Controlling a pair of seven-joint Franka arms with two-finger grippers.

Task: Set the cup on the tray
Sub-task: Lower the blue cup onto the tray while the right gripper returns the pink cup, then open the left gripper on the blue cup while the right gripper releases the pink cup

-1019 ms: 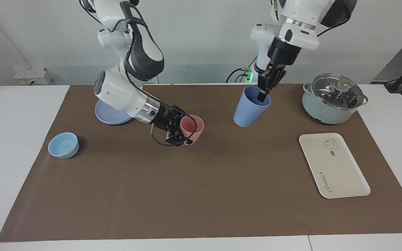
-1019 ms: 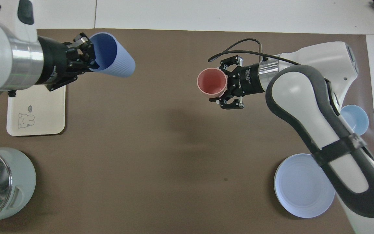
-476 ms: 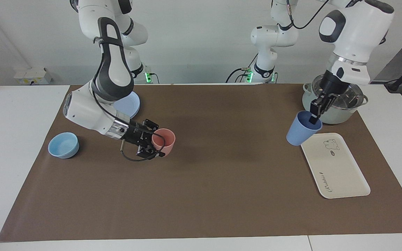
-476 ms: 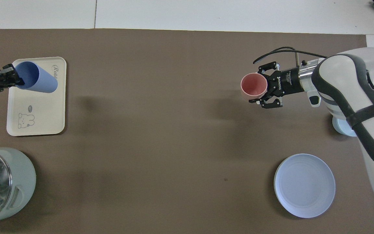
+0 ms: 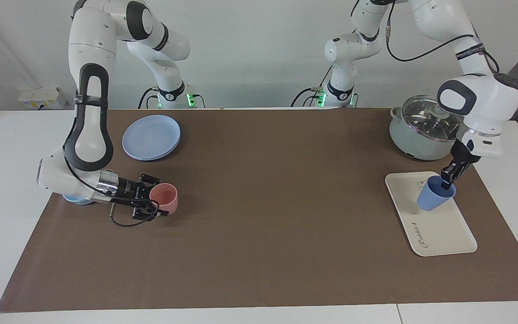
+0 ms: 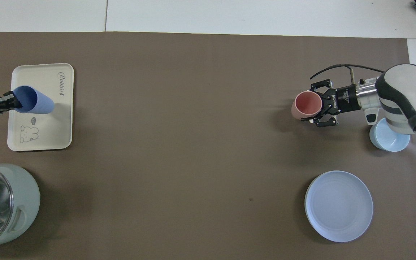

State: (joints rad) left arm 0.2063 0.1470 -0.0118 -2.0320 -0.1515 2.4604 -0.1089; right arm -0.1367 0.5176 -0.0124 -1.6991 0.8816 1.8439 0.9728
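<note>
Left end effector (image 5: 447, 179) grips the cup (image 5: 434, 198) by its rim, tilted, over the tray (image 5: 439, 234) at the surface's left-arm edge; lowering and release remain. Right end effector (image 5: 151, 204) clasps the pink cup (image 5: 165, 198) toward the opposite edge.

One camera looks from high across the bench (image 5: 259, 252) toward both robots; the other looks steeply down from above them. Both share the whole brown mat (image 6: 193, 144).
</note>
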